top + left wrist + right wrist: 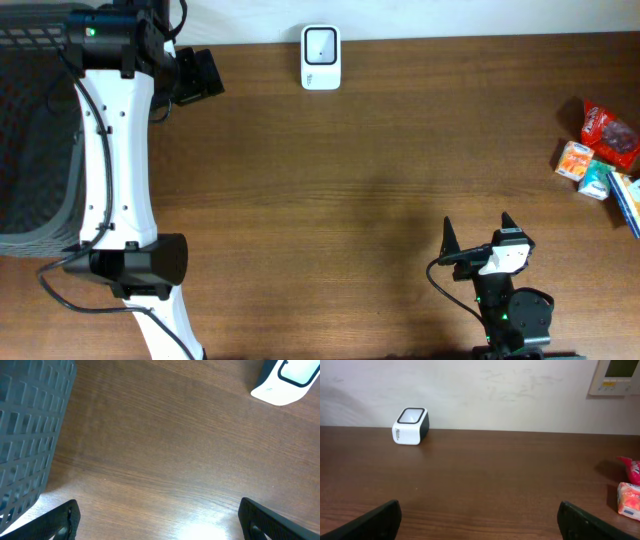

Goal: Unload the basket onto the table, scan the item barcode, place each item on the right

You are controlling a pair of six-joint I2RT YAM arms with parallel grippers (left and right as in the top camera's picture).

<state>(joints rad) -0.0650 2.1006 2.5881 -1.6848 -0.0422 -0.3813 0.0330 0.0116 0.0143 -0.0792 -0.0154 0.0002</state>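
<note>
left gripper [203, 74] jaws spread wide, empty; right gripper [477, 229] likewise wide, empty.

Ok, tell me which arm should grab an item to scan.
Right. The open right gripper is on the same side as the packets; the left gripper is far off, beside the basket.

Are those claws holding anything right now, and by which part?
Nothing is held. The left gripper and right gripper are both open and empty; the snack packets lie untouched.
</note>
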